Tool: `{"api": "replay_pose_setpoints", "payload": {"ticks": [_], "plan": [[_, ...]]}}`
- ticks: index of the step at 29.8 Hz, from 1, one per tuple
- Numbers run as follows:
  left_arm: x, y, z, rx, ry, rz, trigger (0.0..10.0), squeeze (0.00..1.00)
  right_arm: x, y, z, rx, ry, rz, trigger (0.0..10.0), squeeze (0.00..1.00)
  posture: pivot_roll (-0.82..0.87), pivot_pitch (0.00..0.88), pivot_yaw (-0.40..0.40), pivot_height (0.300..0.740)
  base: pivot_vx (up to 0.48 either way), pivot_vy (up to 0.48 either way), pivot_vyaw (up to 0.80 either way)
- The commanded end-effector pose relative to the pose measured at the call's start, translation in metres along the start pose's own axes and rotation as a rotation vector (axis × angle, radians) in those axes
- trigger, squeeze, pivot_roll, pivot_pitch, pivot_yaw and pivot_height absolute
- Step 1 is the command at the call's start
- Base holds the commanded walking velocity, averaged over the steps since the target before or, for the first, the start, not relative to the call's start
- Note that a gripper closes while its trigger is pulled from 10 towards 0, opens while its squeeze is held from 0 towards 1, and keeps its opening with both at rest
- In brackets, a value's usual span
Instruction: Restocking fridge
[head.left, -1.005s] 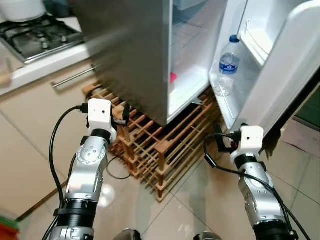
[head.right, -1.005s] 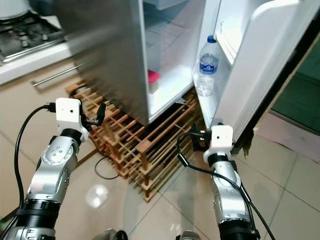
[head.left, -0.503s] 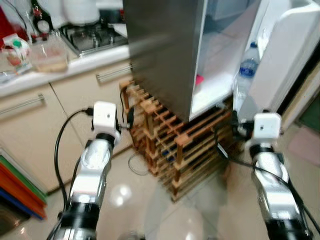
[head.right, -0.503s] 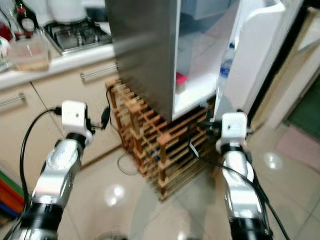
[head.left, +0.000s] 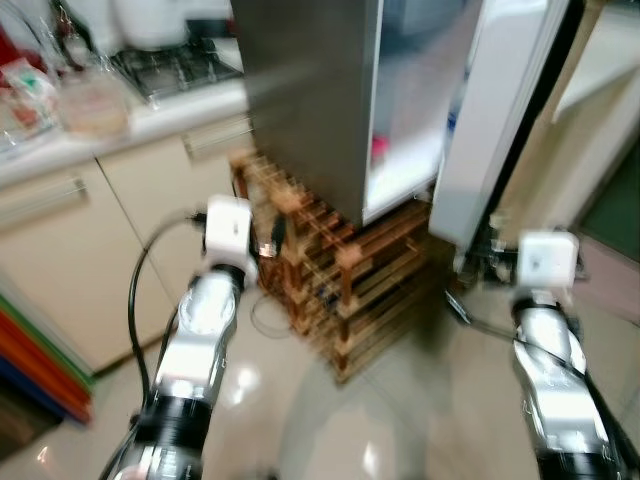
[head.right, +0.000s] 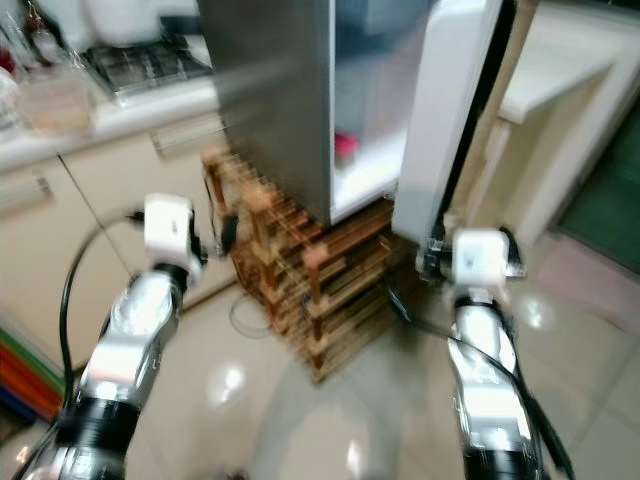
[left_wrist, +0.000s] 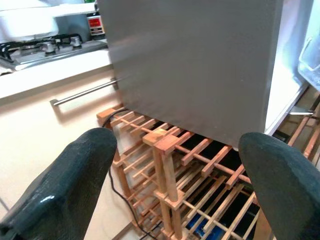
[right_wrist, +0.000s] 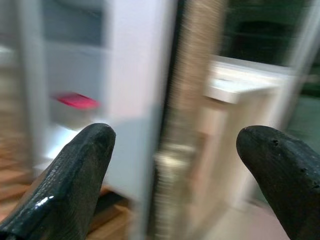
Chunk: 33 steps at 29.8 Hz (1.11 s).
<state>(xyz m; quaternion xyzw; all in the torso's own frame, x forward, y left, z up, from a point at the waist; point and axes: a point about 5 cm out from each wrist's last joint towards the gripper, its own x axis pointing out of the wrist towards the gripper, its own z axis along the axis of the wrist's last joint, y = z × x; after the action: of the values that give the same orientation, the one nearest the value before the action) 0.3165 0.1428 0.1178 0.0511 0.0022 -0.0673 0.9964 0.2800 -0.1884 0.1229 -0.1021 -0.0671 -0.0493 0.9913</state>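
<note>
The steel-sided fridge (head.left: 300, 100) stands on a wooden slatted rack (head.left: 340, 270). Its white door (head.left: 500, 110) is open and seen nearly edge-on. A red item (head.left: 378, 150) lies low inside the lit compartment. My left gripper (left_wrist: 175, 190) is open and empty, held in front of the rack and the fridge's steel side; its fingers (head.left: 272, 240) reach toward the rack. My right gripper (right_wrist: 175, 175) is open and empty, level with the bottom edge of the door; its fingers (head.left: 485, 262) are close to that edge. The picture is blurred.
A counter with a gas hob (head.left: 175, 65) and a clear container (head.left: 95, 105) runs to the left, above cabinets with bar handles (head.left: 45, 200). Coloured flat things (head.left: 30, 360) lean at the lower left. A pale ledge (head.left: 600, 60) stands right of the door. Glossy tiled floor (head.left: 360, 420) lies below.
The whole view has swung and blurred, so the camera has moved. The door now hides the water bottle seen on its shelf earlier. Both arms have moved, grippers open.
</note>
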Motion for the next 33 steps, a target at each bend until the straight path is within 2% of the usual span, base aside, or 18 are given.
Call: {"api": "replay_pose_setpoints", "payload": {"ticks": [1,3,6,8,12,14,16,23,28,33], "plan": [[0.001,0.004,0.001,0.011,-0.002,0.013,10.0,0.0,0.003,0.021,0.006,0.07,-0.012,0.13,10.0,0.0,-0.15,0.0,0.045,0.74,0.0,0.0,0.0],[0.002,0.004,0.001,0.011,-0.003,0.016,10.0,0.0,0.005,0.038,0.008,0.093,-0.01,0.214,10.0,0.0,-0.15,0.0,0.044,0.74,0.0,0.0,0.0],[0.003,0.004,0.001,0.008,-0.004,0.018,10.0,0.0,0.006,0.044,0.009,0.104,-0.014,0.241,10.0,0.0,-0.15,0.0,0.045,0.74,0.0,0.0,0.0],[0.004,0.003,0.001,0.007,-0.005,0.021,10.0,0.0,0.018,0.061,0.006,0.106,0.002,0.286,10.0,0.0,-0.14,0.0,0.041,0.74,0.0,0.0,0.0],[0.005,0.003,0.001,-0.003,-0.005,0.024,10.0,0.0,0.029,0.053,0.008,0.071,0.003,0.232,10.0,0.0,-0.13,0.0,0.031,0.74,0.0,0.0,0.0],[0.006,0.003,0.004,-0.03,-0.023,0.031,10.0,0.0,0.033,0.042,0.007,0.073,0.008,0.163,10.0,0.0,-0.13,0.0,0.029,0.74,0.161,0.0,0.0],[0.007,0.002,0.009,-0.038,-0.056,0.033,10.0,0.0,0.033,0.038,0.005,0.064,0.013,0.15,10.0,0.0,-0.13,0.0,0.031,0.74,0.381,0.0,0.0],[0.004,-0.007,0.019,-0.072,-0.118,0.006,10.0,0.0,0.034,0.047,0.003,0.056,0.004,0.197,10.0,0.0,-0.13,0.0,0.035,0.74,0.44,0.0,0.0],[0.004,-0.007,0.02,-0.078,-0.129,0.014,10.0,0.0,0.035,0.051,0.006,0.065,-0.011,0.214,10.0,0.0,-0.13,0.0,0.027,0.74,0.391,0.0,0.0],[0.005,-0.008,0.02,-0.078,-0.122,0.011,10.0,0.0,0.028,0.049,0.005,0.073,-0.024,0.188,10.0,0.0,-0.13,0.0,0.023,0.74,0.058,0.0,0.0]]}}
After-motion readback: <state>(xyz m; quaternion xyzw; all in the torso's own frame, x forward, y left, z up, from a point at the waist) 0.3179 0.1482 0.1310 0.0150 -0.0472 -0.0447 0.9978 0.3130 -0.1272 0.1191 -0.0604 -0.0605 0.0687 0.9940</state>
